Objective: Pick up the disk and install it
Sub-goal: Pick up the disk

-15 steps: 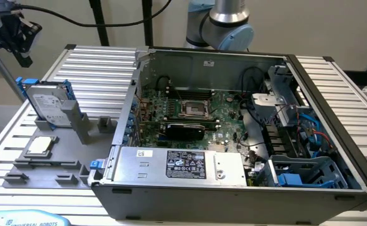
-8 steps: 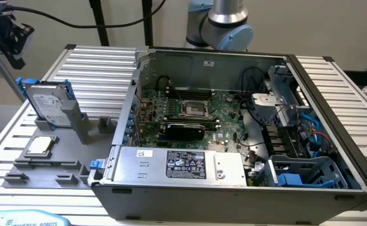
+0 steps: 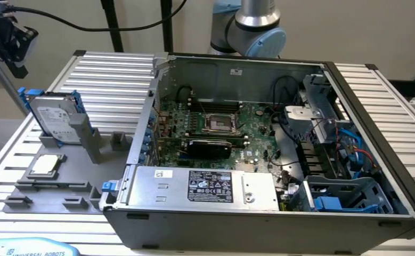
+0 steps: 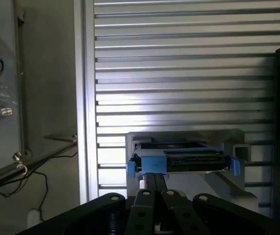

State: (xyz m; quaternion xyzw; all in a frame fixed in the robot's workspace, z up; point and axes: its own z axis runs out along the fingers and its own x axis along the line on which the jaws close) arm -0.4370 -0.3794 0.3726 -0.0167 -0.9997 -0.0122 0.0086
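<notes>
The fingers are pressed together, tip against tip, and hold nothing. In the wrist view they point toward the disk, which lies just past their tips and clear of them, seen edge-on with the blue carrier showing at both ends.

In the exterior view the disk stands upright on its edge, slightly tilted, in a slot of a grey holder at the exterior view's left, with its white label facing the camera. The holder rests on a ribbed metal surface. Nearer the camera on the same grey holder lies a small square silver chip, flat and well apart from the disk.

At the exterior view's right of the holder, just beside it, a computer case lies on the surface with its inside exposed. A green motherboard fills its middle, a grey power supply with a black label sits along its near side, and a blue drive bay occupies the near right corner. The arm's base rises beyond the far wall of the case.
</notes>
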